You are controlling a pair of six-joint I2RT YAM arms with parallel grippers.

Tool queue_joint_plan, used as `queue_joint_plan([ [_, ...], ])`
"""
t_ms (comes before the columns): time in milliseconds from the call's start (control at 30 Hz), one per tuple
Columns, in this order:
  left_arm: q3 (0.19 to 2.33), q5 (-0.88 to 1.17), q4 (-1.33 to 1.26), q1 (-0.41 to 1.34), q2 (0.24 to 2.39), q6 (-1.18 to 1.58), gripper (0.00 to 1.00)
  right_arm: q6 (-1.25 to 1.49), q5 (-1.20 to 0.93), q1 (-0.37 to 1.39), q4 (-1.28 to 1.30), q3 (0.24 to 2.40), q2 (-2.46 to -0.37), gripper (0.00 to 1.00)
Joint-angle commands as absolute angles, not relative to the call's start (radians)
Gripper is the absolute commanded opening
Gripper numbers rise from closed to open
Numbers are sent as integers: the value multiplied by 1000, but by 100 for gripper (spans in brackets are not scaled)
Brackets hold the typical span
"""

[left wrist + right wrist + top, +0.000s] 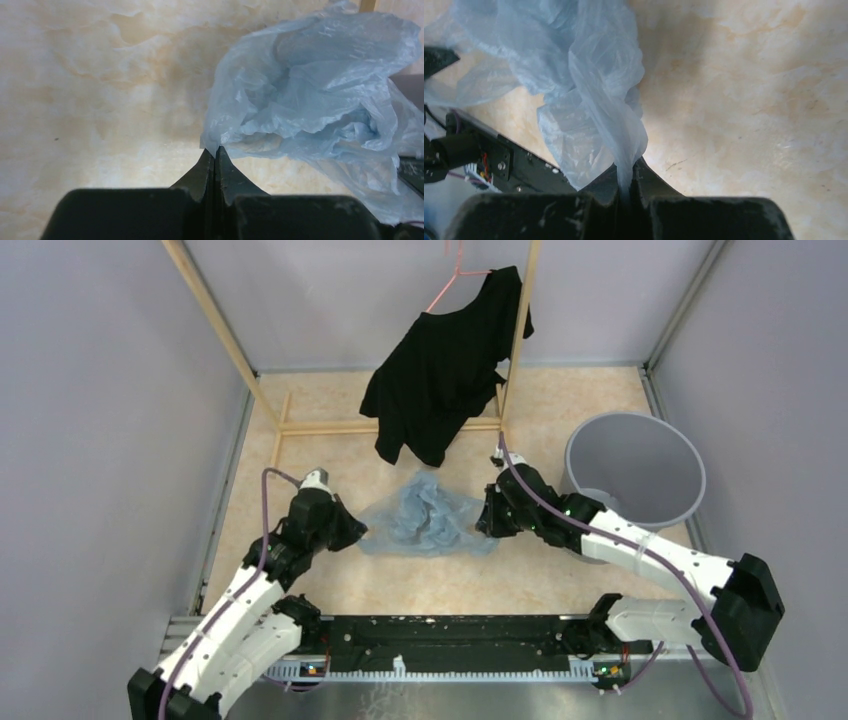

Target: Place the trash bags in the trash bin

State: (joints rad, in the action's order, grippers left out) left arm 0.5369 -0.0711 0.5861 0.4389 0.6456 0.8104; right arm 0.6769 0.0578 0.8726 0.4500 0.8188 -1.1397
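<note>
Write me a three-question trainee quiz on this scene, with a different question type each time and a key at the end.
1. True or false: the left gripper and the right gripper are both shut on the trash bag.
2. Pick one. Relative to the trash bin, the bag is: A) inside it; B) outside it, between the two grippers; C) draped over its rim.
3. Short answer: what hangs on the pink hanger?

Key: 1 true; 2 B; 3 a black shirt.
</note>
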Motion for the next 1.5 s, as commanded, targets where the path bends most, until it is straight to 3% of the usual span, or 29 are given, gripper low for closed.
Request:
queue_joint_plan([
  [0,738,151,409,434,862,782,0,638,-7,715,484,985,-1196,0],
  [100,1260,358,505,438,1139,636,0,492,4,657,664,1406,-1246,0],
  [167,1617,278,554,542,1201,559,0,378,160,778,788,1749,-1252,0],
  [233,1745,129,474,749,1164,460,0,241,303,1006,706,1889,-1204,0],
  [333,1528,60,326,789,1020,473,0,196,200,1088,488,1667,-1062,0],
  [433,1053,-149,290,787,899,586,0,270,326,1080,349,1176,-951,0],
  [500,803,-168,326,781,885,698,0,340,310,1066,313,942,-975,0],
  [633,547,-61,347,778,859,848,0,405,181,1068,317,805,-1044,0],
  [700,604,-55,343,778,804,799,0,386,211,1068,362,888,-1005,0],
  [800,977,-64,374,776,804,609,0,297,247,1048,440,1136,-974,0],
  [900,1424,-73,569,776,912,504,0,225,292,1043,581,1482,-1028,0],
  [967,1561,-89,603,777,923,487,0,209,292,1043,571,1539,-1004,0],
  [1033,1472,-163,561,776,846,503,0,207,316,1044,498,1448,-946,0],
  [1100,1235,-269,513,776,746,584,0,238,369,1037,474,1302,-915,0],
  [1267,758,-214,628,776,646,819,0,479,124,967,407,877,-920,0],
  [1367,706,-223,661,776,575,837,0,522,96,965,368,795,-890,0],
  [1467,868,-227,578,776,593,720,0,429,141,943,419,986,-911,0],
])
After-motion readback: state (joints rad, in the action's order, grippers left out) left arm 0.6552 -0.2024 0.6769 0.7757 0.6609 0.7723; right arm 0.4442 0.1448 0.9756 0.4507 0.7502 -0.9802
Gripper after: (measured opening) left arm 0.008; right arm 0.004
